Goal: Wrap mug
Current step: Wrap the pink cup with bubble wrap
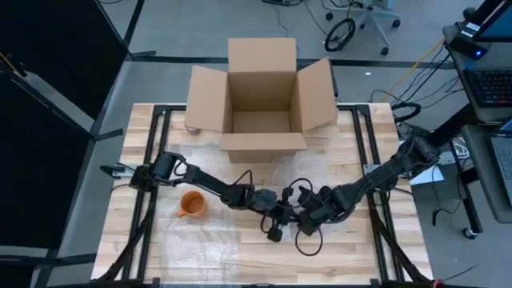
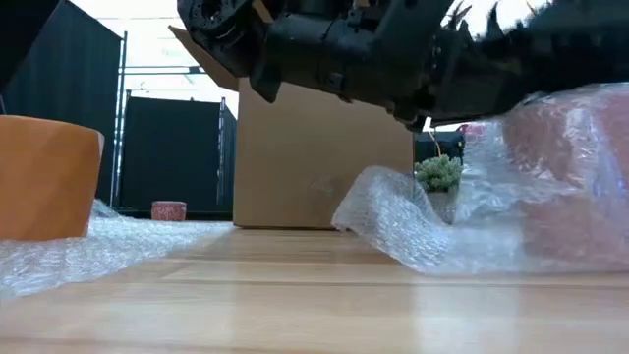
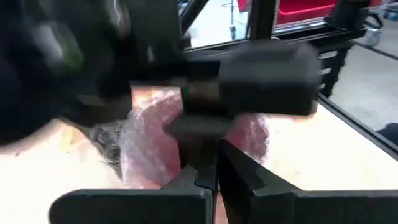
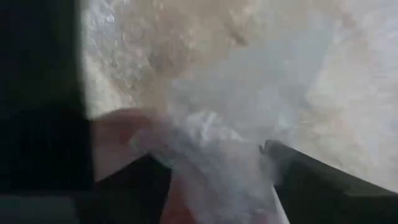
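A red mug (image 2: 575,167) stands on the table at centre, swathed in clear bubble wrap (image 2: 413,231); it also shows in the left wrist view (image 3: 155,146). Both arms meet over it. My left gripper (image 3: 214,177) is shut at the wrap's edge beside the mug. My right gripper (image 4: 211,180) is open, one finger on each side of the wrapped red mug (image 4: 115,140). An orange mug (image 1: 192,205) stands upright on a second spread of bubble wrap (image 1: 204,236) at the near left, with no gripper on it. My left gripper's shut fingers (image 3: 205,180) meet on the bubble wrap (image 3: 186,158) right beside the red mug, coming in low and nearly level from the table's left. Whether it has one layer or several does not show. My right gripper's fingers (image 4: 292,168) lie against the crumpled wrap (image 4: 236,155) around the mug; whether they hold it, I cannot tell.
An open cardboard box (image 1: 260,96) stands at the table's far edge, flaps spread. A small pink object (image 1: 192,128) sits by its left flap. Bare wood lies along the near edge and at the near right.
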Controlling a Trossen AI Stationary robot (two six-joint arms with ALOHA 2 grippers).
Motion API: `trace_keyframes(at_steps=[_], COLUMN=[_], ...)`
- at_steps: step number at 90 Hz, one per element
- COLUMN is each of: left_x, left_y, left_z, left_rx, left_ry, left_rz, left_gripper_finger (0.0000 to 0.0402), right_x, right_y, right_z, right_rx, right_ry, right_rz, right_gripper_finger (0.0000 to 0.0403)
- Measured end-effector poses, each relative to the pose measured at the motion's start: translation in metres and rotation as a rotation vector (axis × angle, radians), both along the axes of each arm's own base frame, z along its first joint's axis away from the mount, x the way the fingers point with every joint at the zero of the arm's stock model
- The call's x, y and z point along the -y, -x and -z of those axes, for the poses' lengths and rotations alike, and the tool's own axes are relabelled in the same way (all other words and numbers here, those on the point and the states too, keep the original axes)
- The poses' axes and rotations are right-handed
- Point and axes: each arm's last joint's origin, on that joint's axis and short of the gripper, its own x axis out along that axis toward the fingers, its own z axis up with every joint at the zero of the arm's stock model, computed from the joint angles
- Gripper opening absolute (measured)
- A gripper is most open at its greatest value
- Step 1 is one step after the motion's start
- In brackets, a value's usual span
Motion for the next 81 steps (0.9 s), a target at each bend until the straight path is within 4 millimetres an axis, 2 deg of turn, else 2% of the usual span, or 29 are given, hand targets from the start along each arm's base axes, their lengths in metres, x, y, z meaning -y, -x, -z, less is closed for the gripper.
trace_keyframes(at_steps=[27, 47, 60, 81], left_x=[0.000, 0.000, 0.000, -0.001], left_y=[0.000, 0.000, 0.000, 0.000], left_z=[0.000, 0.000, 0.000, 0.000], left_rx=[0.001, 0.001, 0.001, 0.002], left_ry=[-0.003, -0.004, -0.004, -0.004], left_rz=[-0.004, -0.006, -0.006, -0.007], left_gripper_finger=[0.0000, 0.0000, 0.0000, 0.0000], right_x=[-0.002, -0.001, 0.003, 0.006], right_y=[-0.004, -0.003, -0.001, 0.008], right_z=[-0.039, -0.050, -0.036, 0.016], right_rx=[-0.036, -0.044, -0.030, -0.014], right_ry=[0.038, 0.079, 0.136, 0.046], right_rz=[-0.042, -0.026, 0.032, 0.050], right_gripper_finger=[0.0250, 0.0249, 0.0244, 0.0228])
